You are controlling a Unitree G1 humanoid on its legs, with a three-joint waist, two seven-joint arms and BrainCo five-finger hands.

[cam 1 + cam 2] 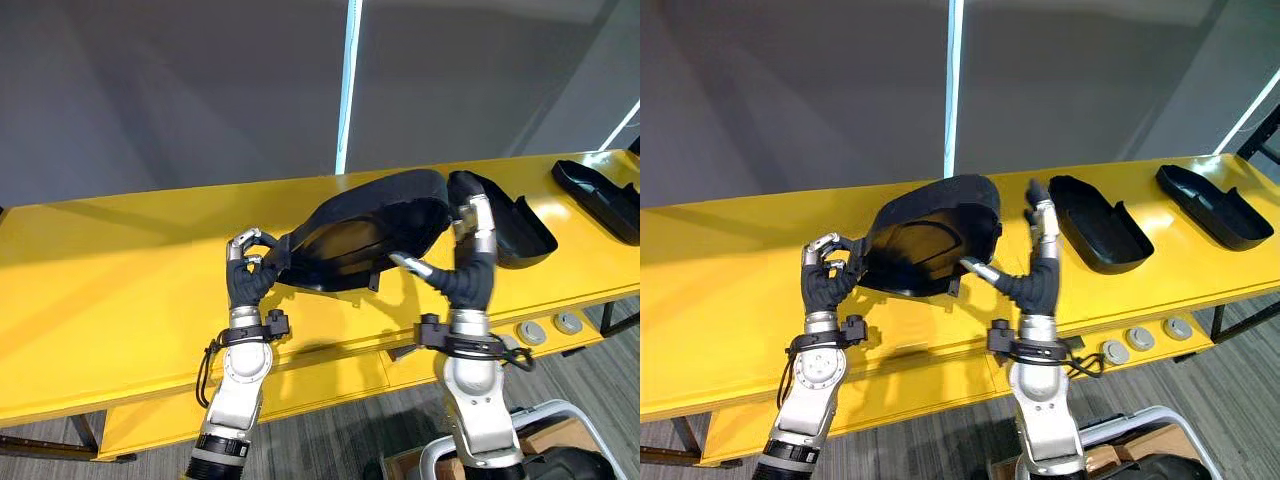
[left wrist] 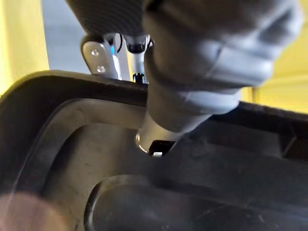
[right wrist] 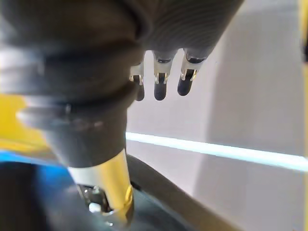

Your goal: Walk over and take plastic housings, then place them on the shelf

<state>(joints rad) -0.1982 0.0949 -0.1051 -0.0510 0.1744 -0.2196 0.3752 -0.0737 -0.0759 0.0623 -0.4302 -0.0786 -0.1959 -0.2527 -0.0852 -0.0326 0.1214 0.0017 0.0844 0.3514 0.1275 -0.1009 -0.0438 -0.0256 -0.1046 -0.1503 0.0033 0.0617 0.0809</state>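
At centre left, the left hand (image 1: 248, 272) pinches the end of a black housing (image 1: 365, 225) with curled fingers (image 1: 243, 243). The housing is tilted up at centre above the yellow bench (image 1: 100, 290). The right hand (image 1: 470, 268) is open beside its right side, fingers (image 1: 480, 215) straight, thumb near the rim. A second housing (image 1: 520, 232) and a third housing (image 1: 600, 195) lie at the right.

Yellow table (image 1: 720, 270) is spreading beneath the right hand (image 1: 1037, 280) and well past it on both sides. Round discs (image 1: 1141, 339) are sitting on its front ledge, right of that hand. Light strip (image 1: 953, 90) is running up the grey wall (image 1: 790, 90) beyond the hand.
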